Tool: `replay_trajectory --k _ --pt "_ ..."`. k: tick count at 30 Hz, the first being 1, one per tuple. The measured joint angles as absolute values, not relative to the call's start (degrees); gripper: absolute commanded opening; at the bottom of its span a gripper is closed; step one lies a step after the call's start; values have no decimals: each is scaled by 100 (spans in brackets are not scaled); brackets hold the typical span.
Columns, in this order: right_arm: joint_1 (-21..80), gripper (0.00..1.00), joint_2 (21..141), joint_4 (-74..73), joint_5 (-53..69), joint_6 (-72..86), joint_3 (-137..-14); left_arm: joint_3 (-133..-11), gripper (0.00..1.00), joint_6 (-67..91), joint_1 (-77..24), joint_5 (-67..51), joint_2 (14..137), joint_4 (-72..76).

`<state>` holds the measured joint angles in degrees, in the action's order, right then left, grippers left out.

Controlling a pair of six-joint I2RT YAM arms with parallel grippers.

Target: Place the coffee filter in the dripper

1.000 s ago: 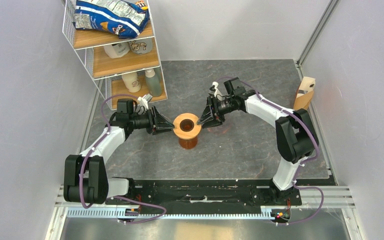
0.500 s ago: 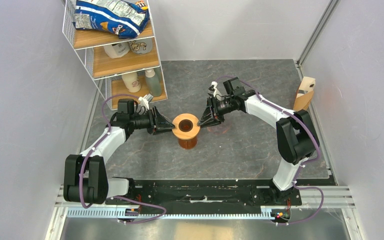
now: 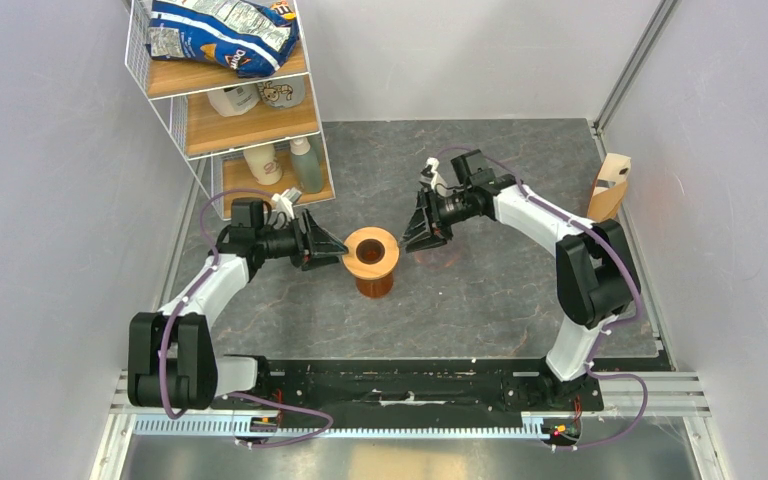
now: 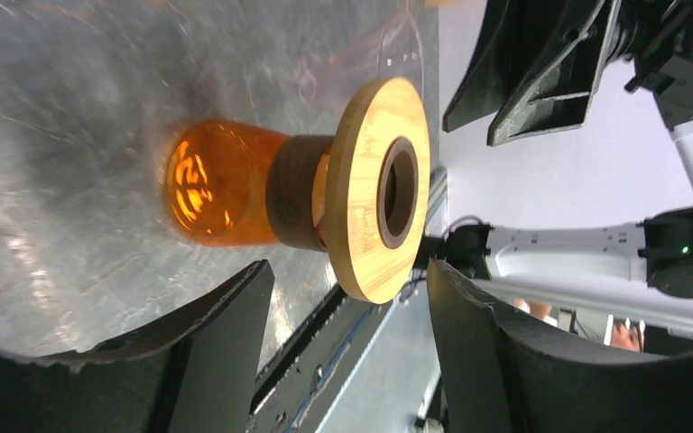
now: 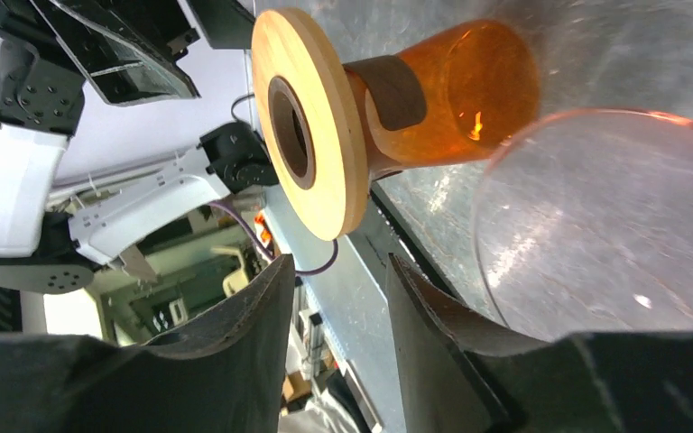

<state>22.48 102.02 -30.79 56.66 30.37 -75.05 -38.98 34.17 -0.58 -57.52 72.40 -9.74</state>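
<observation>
Both of mine are empty. Left end effector [image 3: 338,251] has its jaws apart, just left of the dripper [image 3: 372,250]. Right end effector [image 3: 412,242] also has its jaws apart, just right of it, gripping nothing. Dripper sits level on the amber vessel [image 3: 376,285], mid bench [image 3: 520,300]. Its hole is dark and bare, no filter in it yet. Filter [image 3: 605,206] looks to be the brown paper at the stand [image 3: 617,166], far right edge of the bench, well apart from the dripper.

Step in hand, my guess: fetch the filter. My right arm is nearer. Pinch one thin edge lightly so the paper doesn't crumple, lift it clear of the stand, carry it over the ring and lower it point-down, centred in the hole. Left can steady the vessel so nothing tips. Mind the clear glass [image 5: 614,225] just beside the vessel on my right side, easy to knock.

Hard to tell: the filter is tiny in the top view, so I can't say one sheet or a stack, flat or coned. Neither wrist view shows it. The glass is almost invisible from above.
</observation>
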Motion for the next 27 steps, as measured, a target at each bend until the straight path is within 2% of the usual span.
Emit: replay_trajectory --k 5,10,17,27 --pt "1474 63 9841 -4018 5572 2115 -7835 -3920 73 3232 563 -5684 6654 -1184" --pt "786 72 9559 -5225 4943 773 -8353 -4169 77 2860 609 -5487 6184 -1514" --pt "843 67 9848 -6020 4097 -75 -8436 -4318 78 2512 609 -5172 5697 -1791" --pt "1100 56 10457 -5942 3815 -108 -8438 -4300 78 2477 609 -5048 5127 -1811"
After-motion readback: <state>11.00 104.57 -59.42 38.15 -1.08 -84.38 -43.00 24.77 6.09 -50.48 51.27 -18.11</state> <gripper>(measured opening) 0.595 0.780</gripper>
